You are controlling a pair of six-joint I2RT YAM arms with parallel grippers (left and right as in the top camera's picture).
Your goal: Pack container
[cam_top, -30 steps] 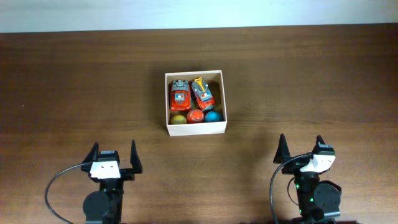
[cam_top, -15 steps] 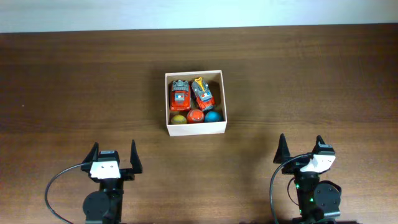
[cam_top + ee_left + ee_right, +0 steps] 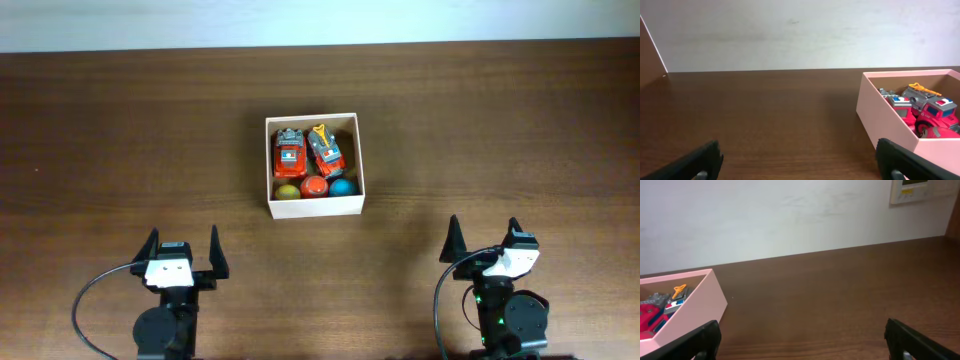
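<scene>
Both left tool (image 3: 183, 245) and right tool (image 3: 483, 235) stand open, well apart from the square cream-white cardboard box (image 3: 312, 208) on the brown wooden table (image 3: 120, 150), which I think holds red toy trucks (image 3: 290, 155) and coloured balls (image 3: 315, 187).

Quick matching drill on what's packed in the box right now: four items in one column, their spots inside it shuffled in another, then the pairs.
Items in the container:
1. yellow ball
2. blue ball
3. orange-red ball
4. toy truck with yellow boom

Spots (overhead view; near means the robot's side):
A. near row, middle
B. far half, right
C. near-left corner
D. near-right corner

Pairs: 1-C, 2-D, 3-A, 4-B.
</scene>
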